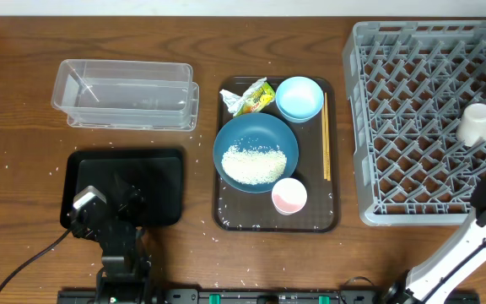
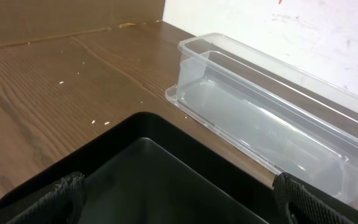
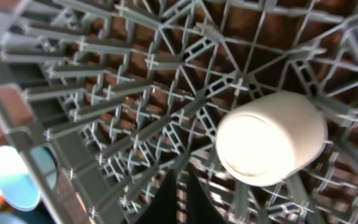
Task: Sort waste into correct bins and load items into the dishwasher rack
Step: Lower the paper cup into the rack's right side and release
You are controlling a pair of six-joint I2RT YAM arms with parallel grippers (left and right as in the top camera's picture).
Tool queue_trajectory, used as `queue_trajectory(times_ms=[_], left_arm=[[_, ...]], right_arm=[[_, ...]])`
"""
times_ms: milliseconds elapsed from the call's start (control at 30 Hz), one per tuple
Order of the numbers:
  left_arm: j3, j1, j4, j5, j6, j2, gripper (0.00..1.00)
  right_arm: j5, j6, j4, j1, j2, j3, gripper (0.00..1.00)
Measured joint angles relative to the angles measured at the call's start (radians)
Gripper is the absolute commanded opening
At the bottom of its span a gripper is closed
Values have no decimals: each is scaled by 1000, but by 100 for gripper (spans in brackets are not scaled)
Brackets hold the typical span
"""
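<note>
Inside the rack (image 1: 354, 118) lies one white cup (image 1: 476, 123).

No text, number or brand can be read in any view. The yellow-green snack wrapper (image 1: 250, 98) carries printed colour patches, but in the overhead view they are too small and too crumpled to make out as letters. In the left wrist view a small red mark (image 2: 279, 2) sits on the white wall (image 2: 303, 37) at the very top edge. It is cut off by the frame, so whether it is writing cannot be told.
</note>
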Motion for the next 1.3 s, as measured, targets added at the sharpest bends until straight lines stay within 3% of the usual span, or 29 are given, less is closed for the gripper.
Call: queue_trajectory(times_ms=[267, 533, 1000, 1133, 1300], left_arm=[[0, 0, 0, 0, 0, 0, 98], [0, 0, 0, 0, 0, 0, 98], [0, 0, 0, 0, 0, 0, 98], [0, 0, 0, 0, 0, 0, 98], [0, 0, 0, 0, 0, 0, 98]], right_arm=[[140, 80, 68, -10, 4, -127, 1], [153, 101, 97, -31, 3, -174, 1], [311, 182, -55, -74, -3, -90, 1], [199, 147, -56, -59, -39, -89, 5], [-77, -5, -57, 30, -101, -88, 19]])
